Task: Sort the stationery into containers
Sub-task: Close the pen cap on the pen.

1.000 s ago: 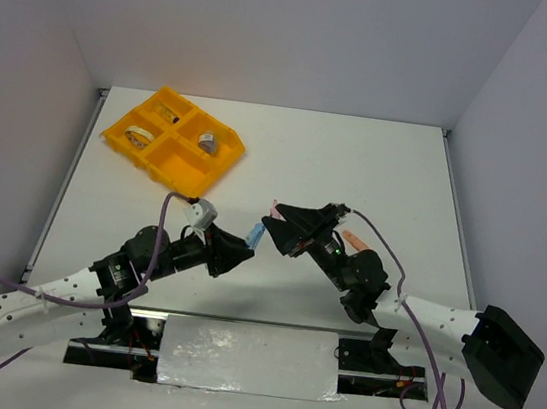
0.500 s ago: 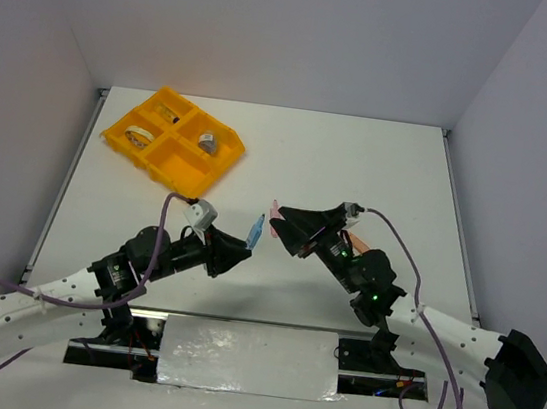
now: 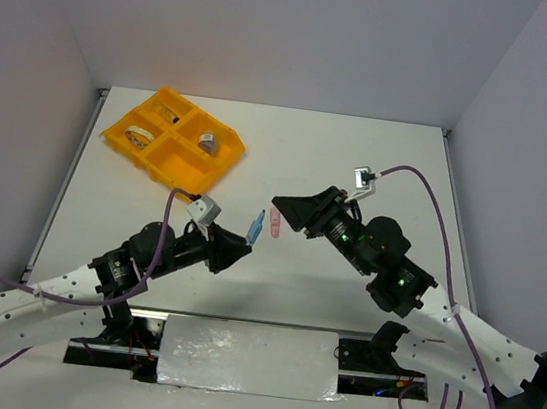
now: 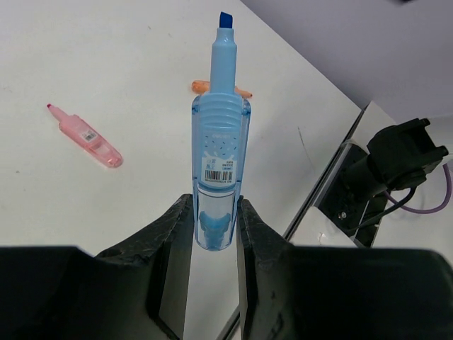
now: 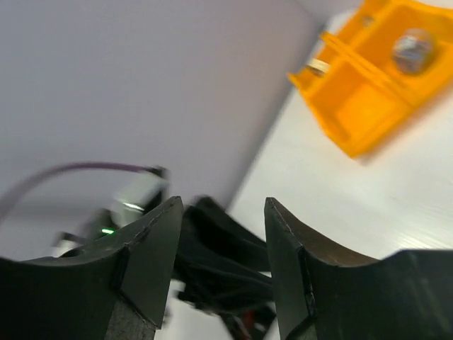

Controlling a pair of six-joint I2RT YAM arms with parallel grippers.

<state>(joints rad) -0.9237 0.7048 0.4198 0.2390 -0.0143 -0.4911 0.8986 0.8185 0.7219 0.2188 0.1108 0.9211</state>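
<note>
**Handover still to come, the left arm alone carrying.** The left gripper (image 4: 215,216) is clamped on the lower barrel of the light-blue translucent plastic highlighter (image 4: 220,156). The highlighter is held clear of the white table (image 3: 359,165), chisel tip pointing away from the wrist. The right gripper (image 5: 223,209) has its fingers spread wide with nothing between them.

One second ago the right gripper's tip sat at the highlighter's far end. It has since drawn back, and its arm has swung up and rightward, while the highlighter has barely shifted.

The pink plastic highlighter (image 3: 273,226) was partly masked then and now lies fully exposed on the table. A small orange piece (image 4: 201,86) lies beyond it.

The transfer is still ahead. What remains is for the right gripper to take the highlighter, then carriage to the orange-yellow four-compartment plastic tray (image 3: 173,163), well apart at far left, whose nearest compartment looks vacant.
</note>
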